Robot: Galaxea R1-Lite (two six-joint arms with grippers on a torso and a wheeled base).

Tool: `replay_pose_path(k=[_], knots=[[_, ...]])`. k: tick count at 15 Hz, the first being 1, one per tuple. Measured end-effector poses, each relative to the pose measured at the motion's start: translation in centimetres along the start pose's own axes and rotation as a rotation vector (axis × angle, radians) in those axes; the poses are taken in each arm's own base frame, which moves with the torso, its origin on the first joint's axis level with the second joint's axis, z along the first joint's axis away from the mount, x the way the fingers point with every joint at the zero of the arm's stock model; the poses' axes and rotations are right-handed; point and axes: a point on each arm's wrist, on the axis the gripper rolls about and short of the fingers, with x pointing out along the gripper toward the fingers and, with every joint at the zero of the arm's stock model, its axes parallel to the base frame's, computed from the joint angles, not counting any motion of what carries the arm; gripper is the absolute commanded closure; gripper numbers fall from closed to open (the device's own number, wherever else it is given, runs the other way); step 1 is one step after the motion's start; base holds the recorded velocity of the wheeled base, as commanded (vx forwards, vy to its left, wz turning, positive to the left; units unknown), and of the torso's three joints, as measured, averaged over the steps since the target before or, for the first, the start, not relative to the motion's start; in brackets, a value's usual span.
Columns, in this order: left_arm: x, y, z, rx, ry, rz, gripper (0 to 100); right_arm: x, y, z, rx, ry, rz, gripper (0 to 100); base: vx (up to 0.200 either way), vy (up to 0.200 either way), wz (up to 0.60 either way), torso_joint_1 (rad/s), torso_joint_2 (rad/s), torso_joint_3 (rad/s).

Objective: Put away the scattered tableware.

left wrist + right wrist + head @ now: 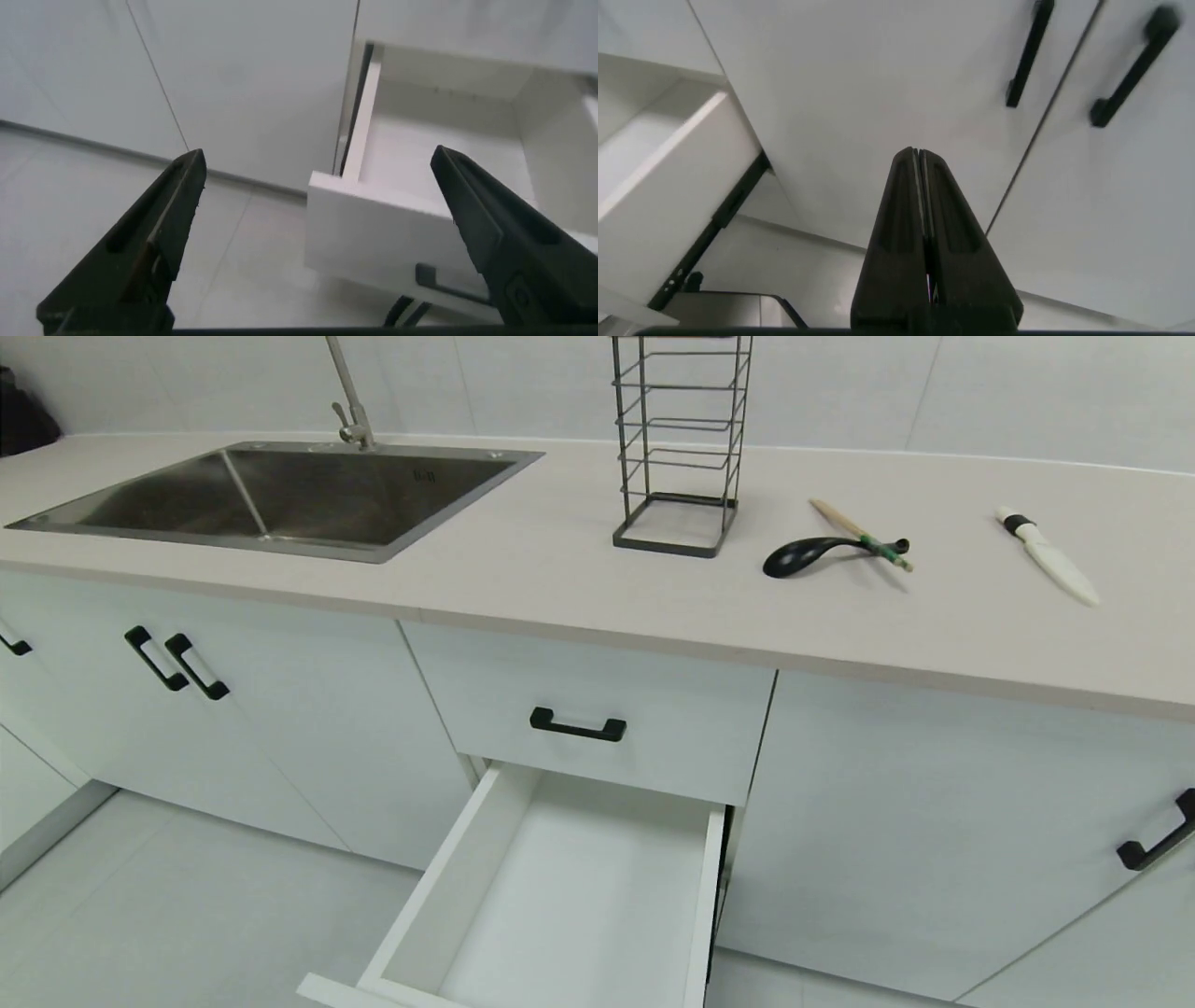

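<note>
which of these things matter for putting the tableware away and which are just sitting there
Belongs to the job: black spoon, chopsticks, white knife, all on the counter; open drawer below, likely where they go.
Just there: sink, faucet, wire rack, closed drawer.

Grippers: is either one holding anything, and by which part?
Nothing is held. The left gripper has its jaws open and empty; the right gripper has its jaws shut on nothing.

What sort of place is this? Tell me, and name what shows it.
Most likely a kitchen: a steel sink with a tap set in a long countertop, an open drawer among white cabinets below, and a black spoon, chopsticks and a white knife lying loose on top.
</note>
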Motion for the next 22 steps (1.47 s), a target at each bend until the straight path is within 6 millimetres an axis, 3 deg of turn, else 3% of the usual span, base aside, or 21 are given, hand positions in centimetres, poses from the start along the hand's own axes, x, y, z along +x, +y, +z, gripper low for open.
replay_pose_path(k=[6,22], knots=[[0.00,0.00,0.01,0.000,0.000,0.000,0,0.00,0.00,0.03,-0.082,-0.003,0.003,100,0.000,0.000,0.00,0.172,-0.49,-0.220],[0.00,0.00,0.01,0.000,0.000,0.000,0,0.00,0.01,0.03,-0.068,-0.003,0.006,100,0.000,0.000,0.00,0.313,-0.53,-0.256]])
